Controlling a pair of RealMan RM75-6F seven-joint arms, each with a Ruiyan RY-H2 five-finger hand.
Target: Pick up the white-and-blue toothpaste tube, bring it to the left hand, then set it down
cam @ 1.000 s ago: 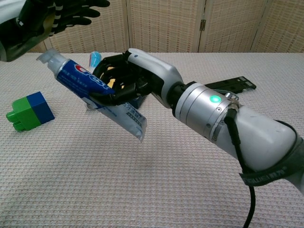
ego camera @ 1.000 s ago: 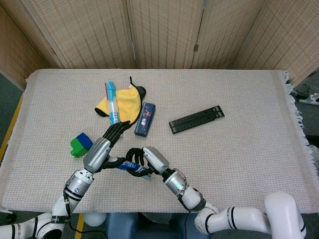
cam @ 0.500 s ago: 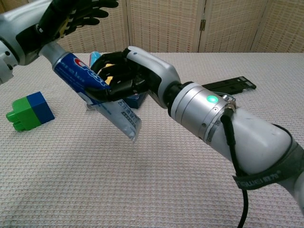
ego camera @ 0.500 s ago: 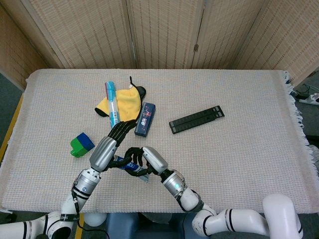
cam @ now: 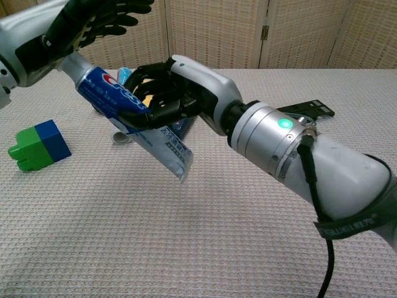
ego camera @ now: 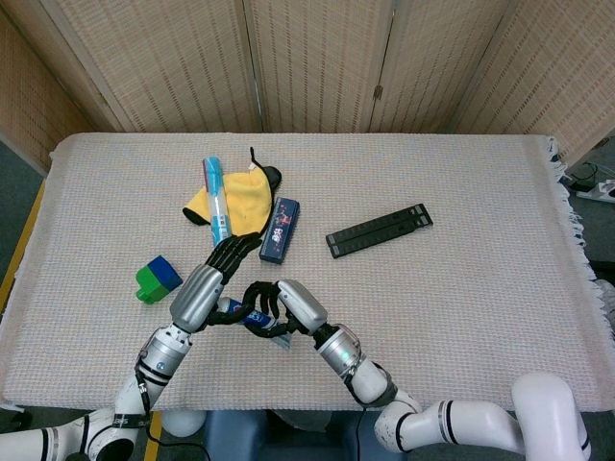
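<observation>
My right hand (cam: 186, 87) grips the white-and-blue toothpaste tube (cam: 102, 87) around its middle and holds it tilted above the table, crimped tail hanging down to the right. The tube's cap end reaches up against the underside of my left hand (cam: 74, 28), whose fingers are spread and not wrapped around it. From the head view the two hands meet near the table's front left: left hand (ego camera: 204, 288), right hand (ego camera: 288, 305), and the tube (ego camera: 233, 308) bridging them.
A green-and-blue block (ego camera: 154, 279) lies just left of the hands. Behind them are a yellow cloth (ego camera: 240, 197) with a light-blue tube (ego camera: 217, 200) across it, a dark blue box (ego camera: 280, 230) and a black strip (ego camera: 379, 230).
My left hand has come in over the tube's cap end, which was apart from it a second ago. The right hand shifted the tube slightly, still gripping it.
</observation>
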